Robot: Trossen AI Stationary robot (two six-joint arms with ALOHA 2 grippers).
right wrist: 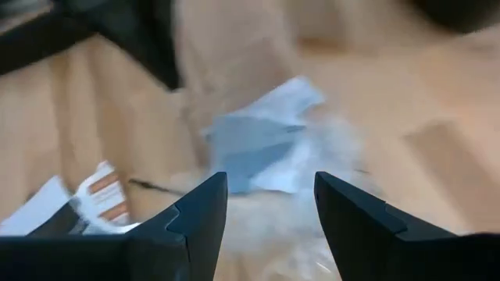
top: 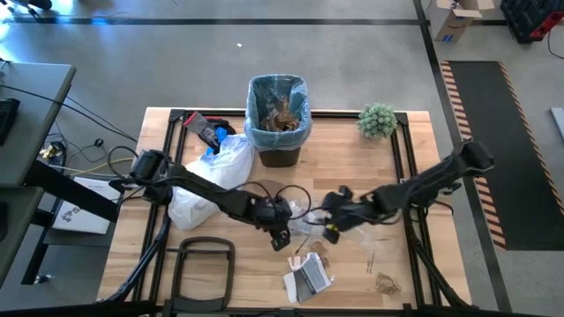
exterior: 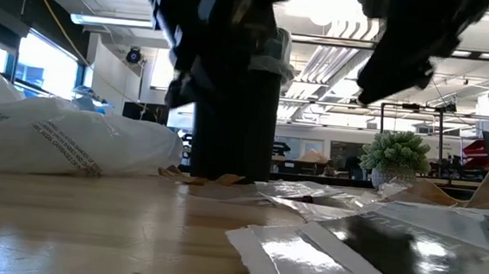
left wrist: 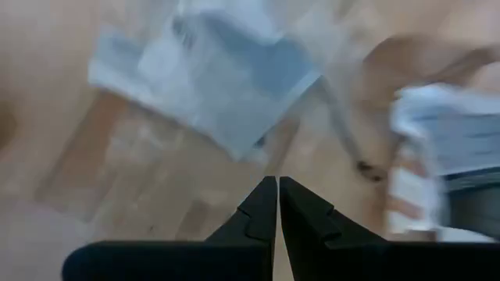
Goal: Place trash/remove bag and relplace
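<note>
1. The left tool [top: 280,236] hung over the middle of the bench [top: 132,238], its fingers [left wrist: 266,209] pressed together with nothing visibly between them in the wrist view.
2. The right tool [top: 331,227] sat just at 3 o'clock of the left one, its fingers [right wrist: 199,211] partly spread over a clear wrapper [right wrist: 262,152], gripping nothing.
3. The clear wrappers [top: 304,211] lay on the bench between and under the two tools.
4. A black-and-white packet [top: 308,277] lay at 6 o'clock of the tools, near the bench's front edge.
5. Brown paper scraps [top: 385,283] lay at 4 o'clock of the right tool.
6. The bin [top: 278,110] stood at the bench's 12 o'clock edge, lined with the blue bag [top: 256,114] and holding brown paper.
7. A white bag [top: 216,176] lay at 8 o'clock of the bin, under the left arm.
8. A plant [top: 377,120] stood at 3 o'clock of the bin.
</note>
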